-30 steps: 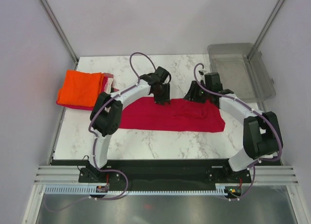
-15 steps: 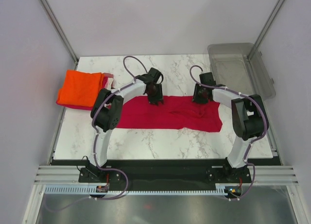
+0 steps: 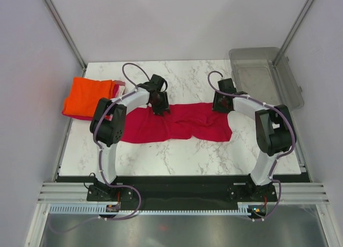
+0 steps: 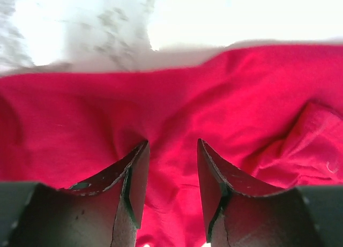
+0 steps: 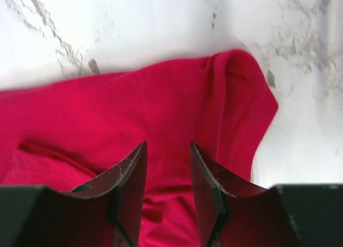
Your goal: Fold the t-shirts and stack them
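Two neighbours — orange stack (image 3: 88, 97) left of crimson shirt (image 3: 182, 124), grey bin (image 3: 262, 75) right.

Red shirt (image 3: 177, 124): its far edge vanishes under the left gripper (image 3: 159, 110) and right gripper (image 3: 220, 106). Neither actually pinches cloth. Left of it, stacked shirts (image 3: 121, 87) peek out as slivers beneath the orange shirt (image 3: 88, 97).

A white marble-patterned table (image 3: 177, 156) stood between plain pale lilac walls (image 3: 177, 22) (evenly lit), with a clear grey bin (image 3: 266, 78) at two o'clock.
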Tool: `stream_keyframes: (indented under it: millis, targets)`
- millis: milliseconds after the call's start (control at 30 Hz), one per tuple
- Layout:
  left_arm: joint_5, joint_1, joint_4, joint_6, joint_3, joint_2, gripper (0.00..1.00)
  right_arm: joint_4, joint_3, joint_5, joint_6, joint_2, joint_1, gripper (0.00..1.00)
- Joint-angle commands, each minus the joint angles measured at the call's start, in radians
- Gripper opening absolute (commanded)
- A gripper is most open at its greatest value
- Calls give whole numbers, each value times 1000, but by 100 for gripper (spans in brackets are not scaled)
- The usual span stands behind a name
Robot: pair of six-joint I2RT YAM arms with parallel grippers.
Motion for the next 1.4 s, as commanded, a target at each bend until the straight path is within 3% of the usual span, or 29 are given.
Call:
stream_keyframes:
  millis: [0, 233, 400, 733, 800, 900, 933, 1000, 1100, 1233, 1367]
  targets:
    - [-8, -29, -1, 40, 53, -46, 49, -18, -49, 24, -12, -99, -3, 46]
    - [-2, -86, -18, 58, 128, -67, 53, -21, -97, -25, -37, -166, -13, 41]
    - [5, -150, -17, 147, 206, -37, 59, -38, -63, -72, -55, -120, -13, 41]
    - [140, -181, -29, 207, 340, 130, 61, -59, -77, -57, -44, -100, -3, 52]
    - [136, -189, -41, 207, 357, 152, 61, -56, -90, -51, -46, -99, -4, 49]
    - [137, -195, -61, 205, 387, 196, 60, -53, -95, -42, -52, -84, -3, 33]
    - [143, -197, -64, 208, 394, 204, 59, -55, -95, -43, -50, -79, -3, 22]
    - [156, -201, -64, 213, 407, 218, 57, -55, -97, -38, -50, -80, -3, 12]
    - [177, -210, -63, 230, 417, 216, 49, -56, -100, -23, -47, -84, -4, 8]
    - [186, -215, -47, 263, 404, 187, 28, -56, -97, -28, -47, -73, -9, 5]
    - [191, -221, 43, 291, 295, 99, 21, -58, -91, -34, -47, -62, -13, 3]
